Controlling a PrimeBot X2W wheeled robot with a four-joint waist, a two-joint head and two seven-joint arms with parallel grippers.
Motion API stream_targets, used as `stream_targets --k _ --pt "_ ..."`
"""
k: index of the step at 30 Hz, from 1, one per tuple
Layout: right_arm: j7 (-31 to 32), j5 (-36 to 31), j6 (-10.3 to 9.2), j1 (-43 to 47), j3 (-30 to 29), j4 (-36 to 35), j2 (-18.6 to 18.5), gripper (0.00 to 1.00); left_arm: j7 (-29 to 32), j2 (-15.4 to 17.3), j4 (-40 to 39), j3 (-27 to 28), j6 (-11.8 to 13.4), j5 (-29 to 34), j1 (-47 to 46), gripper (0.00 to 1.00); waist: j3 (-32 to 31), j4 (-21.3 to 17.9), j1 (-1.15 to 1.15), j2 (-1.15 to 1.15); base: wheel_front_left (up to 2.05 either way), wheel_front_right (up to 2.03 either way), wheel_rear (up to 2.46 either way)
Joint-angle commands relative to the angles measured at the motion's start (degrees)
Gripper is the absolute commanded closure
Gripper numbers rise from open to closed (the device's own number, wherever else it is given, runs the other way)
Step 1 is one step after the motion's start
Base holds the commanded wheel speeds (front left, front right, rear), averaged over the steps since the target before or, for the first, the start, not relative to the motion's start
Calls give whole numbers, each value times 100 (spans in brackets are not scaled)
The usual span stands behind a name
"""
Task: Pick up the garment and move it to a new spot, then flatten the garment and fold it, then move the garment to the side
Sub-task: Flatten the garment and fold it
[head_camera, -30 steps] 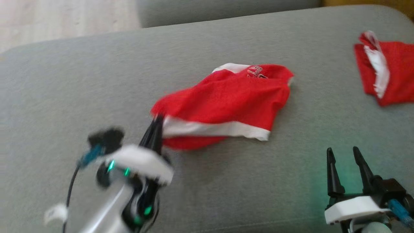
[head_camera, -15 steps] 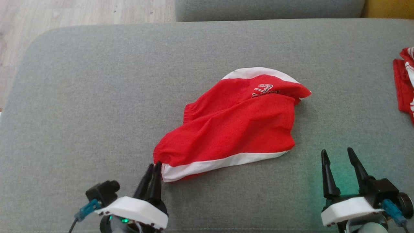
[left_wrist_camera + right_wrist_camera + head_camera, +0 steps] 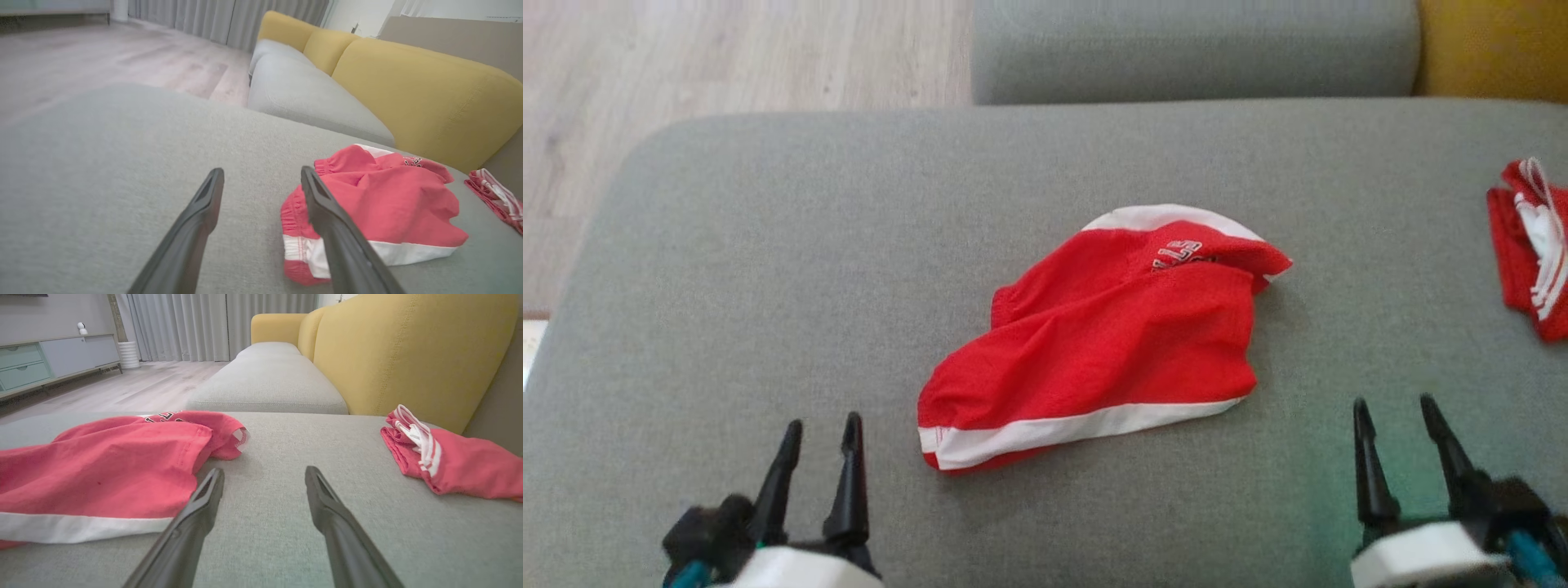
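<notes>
The garment (image 3: pixel 1111 335) is a pair of red shorts with a white band, lying crumpled in the middle of the grey cushion (image 3: pixel 768 245). It also appears in the left wrist view as the garment (image 3: pixel 380 204) and in the right wrist view as the garment (image 3: pixel 102 465). My left gripper (image 3: pixel 821 429) stands open at the lower left, a little left of the shorts' near corner, holding nothing. My right gripper (image 3: pixel 1396 408) is open at the lower right, apart from the cloth. The left gripper (image 3: pixel 261 173) and the right gripper (image 3: pixel 263 471) show spread fingers over bare cushion.
A second red and white garment (image 3: pixel 1531 245) lies at the cushion's right edge, seen as the second garment (image 3: pixel 441 457) from the right wrist. Another grey seat (image 3: pixel 1192 49) and a yellow backrest (image 3: pixel 408 347) lie beyond. Wooden floor (image 3: pixel 727 57) is to the far left.
My left gripper let go of the shorts' near corner, opened, and drew back to the left. The shorts now lie loose on the cushion. The head camera shifted; the right gripper stayed open.
</notes>
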Motion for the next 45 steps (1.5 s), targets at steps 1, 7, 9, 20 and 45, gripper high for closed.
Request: stream_targets --k 1,7,9,20,45 --pt "-62 -60 37 108 59 -203 -48 0 -71 -40 -407 296 83 260 33 0 -179 35 0 0 0 0 0" --pt "-62 5 37 364 -34 -298 -48 0 -71 -45 -872 233 274 930 256 0 -316 137 0 0 0 0 0" --pt "-62 67 37 411 29 -333 -48 0 -71 -45 -891 192 240 1077 305 0 -349 159 0 0 0 0 0" --pt "-62 193 37 490 147 -300 -48 0 -71 -46 -530 280 206 1375 451 0 -467 140 0 0 0 0 0" --pt "1586 127 37 -1554 1452 1541 -48 0 -71 -43 1473 -44 -172 1399 -894 0 349 192 0 0 0 0 0"
